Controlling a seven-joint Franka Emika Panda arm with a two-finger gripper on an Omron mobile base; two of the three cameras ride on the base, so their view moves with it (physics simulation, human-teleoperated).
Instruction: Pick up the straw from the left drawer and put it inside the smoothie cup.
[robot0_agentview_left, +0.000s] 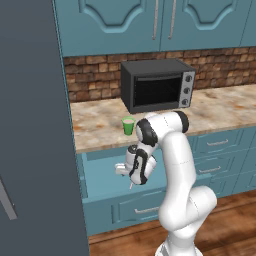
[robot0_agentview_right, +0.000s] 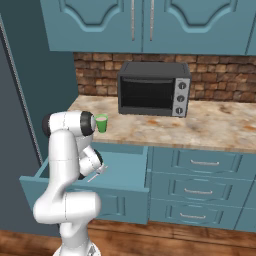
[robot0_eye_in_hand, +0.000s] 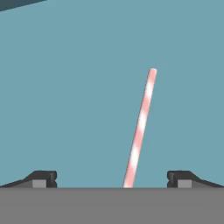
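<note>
Drawer: the wide teal-blue left drawer (robot0_agentview_left: 100, 175) stands pulled out under the marbled countertop's (robot0_agentview_left: 100, 127) left end.
Gripper: the dark two-finger gripper (robot0_eye_in_hand: 112, 179) hangs over it, fingers spread apart.
Straw: the thin pink-and-white striped straw (robot0_eye_in_hand: 141, 127) lies on the drawer floor between them, ungrasped.
Cup: the small green smoothie cup (robot0_agentview_left: 128, 125) stands near the countertop's front edge, before the black oven (robot0_agentview_left: 157, 85).

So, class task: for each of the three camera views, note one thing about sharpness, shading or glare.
Left base view: soft and slightly blurry, the straw barely a sliver. Right base view: even light, no glare, faint shading inside the left drawer. Hand view: the straw is crisp enough to show pink and white bands against flat teal, with both fingers dark and spread.
</note>
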